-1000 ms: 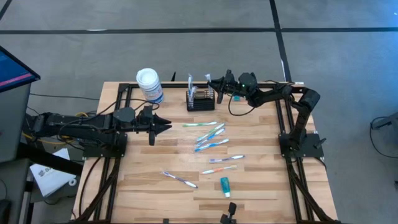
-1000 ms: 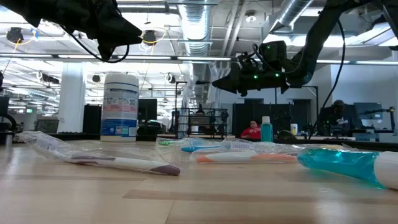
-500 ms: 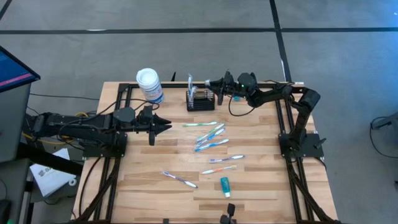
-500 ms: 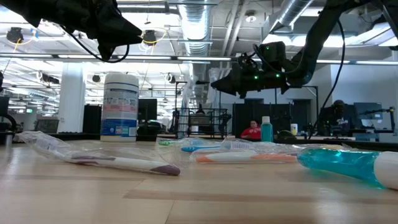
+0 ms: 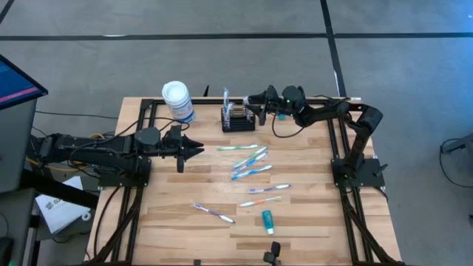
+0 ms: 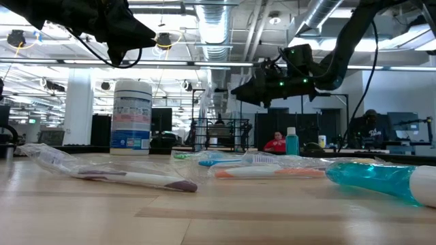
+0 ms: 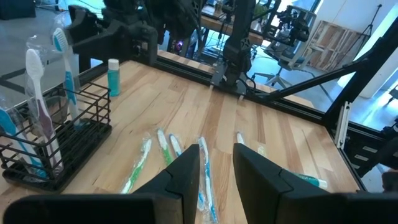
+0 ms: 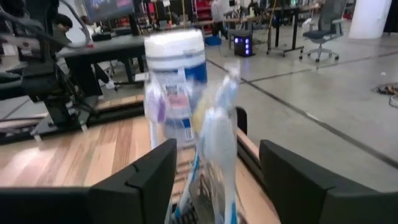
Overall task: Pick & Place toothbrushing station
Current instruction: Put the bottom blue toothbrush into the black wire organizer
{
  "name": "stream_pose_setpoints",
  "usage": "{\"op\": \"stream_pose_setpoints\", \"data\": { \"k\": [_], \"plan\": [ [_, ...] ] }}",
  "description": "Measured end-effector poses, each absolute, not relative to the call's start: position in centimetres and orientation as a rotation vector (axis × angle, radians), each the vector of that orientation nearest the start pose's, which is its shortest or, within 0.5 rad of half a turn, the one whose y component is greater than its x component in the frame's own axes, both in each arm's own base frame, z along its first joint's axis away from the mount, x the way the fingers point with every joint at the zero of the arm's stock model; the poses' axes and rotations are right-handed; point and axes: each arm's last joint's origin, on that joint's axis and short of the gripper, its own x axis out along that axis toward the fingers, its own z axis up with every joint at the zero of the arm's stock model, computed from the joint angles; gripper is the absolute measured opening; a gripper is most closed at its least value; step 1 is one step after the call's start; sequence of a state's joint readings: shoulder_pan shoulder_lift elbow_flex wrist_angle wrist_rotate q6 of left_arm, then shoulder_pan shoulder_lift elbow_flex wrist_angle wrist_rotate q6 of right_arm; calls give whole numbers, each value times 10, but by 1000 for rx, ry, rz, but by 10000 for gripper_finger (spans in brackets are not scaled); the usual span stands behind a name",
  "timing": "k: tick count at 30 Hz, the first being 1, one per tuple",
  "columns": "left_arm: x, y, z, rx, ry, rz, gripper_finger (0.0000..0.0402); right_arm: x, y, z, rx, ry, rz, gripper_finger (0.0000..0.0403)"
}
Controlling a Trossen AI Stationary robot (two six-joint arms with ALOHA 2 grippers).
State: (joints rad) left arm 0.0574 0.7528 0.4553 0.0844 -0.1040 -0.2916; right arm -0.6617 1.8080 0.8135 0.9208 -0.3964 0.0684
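Fingers of right gripper spread wide, grasping nothing, just beside toothbrushing station at far table edge. Left gripper part-open, empty, farther off. Station's long axis crosswise. Right arm nearer.

Two dark jointed arms, black cables trailing; right arm shows small green lights (near wrist).

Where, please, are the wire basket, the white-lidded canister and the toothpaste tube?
wire basket point(image 5: 238, 120), high view, black mesh rim.
white-lidded canister point(image 5: 175, 92), high view, lid top.
toothpaste tube point(image 5: 267, 220), high view, teal body.
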Motion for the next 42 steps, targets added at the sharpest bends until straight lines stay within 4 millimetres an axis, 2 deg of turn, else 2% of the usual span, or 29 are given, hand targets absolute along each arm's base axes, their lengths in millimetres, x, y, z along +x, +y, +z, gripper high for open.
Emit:
{"op": "stream_pose_setpoints", "data": {
  "k": [5, 12, 20, 30, 42],
  "plan": [
    [173, 13, 249, -280, 189, 190, 92, 284, -211, 194, 100, 84, -275, 233],
    [173, 13, 249, -278, 189, 190, 92, 275, -204, 207, 116, 163, -277, 226],
    [173, 13, 249, -278, 189, 190, 92, 267, -190, 210, 198, 314, -260, 221],
    [173, 13, 249, -278, 189, 190, 92, 268, -154, 216, 229, 443, -159, 221],
    [173, 13, 249, -278, 190, 190, 92, 281, -102, 201, 238, 647, -12, 221]
  ]
}}
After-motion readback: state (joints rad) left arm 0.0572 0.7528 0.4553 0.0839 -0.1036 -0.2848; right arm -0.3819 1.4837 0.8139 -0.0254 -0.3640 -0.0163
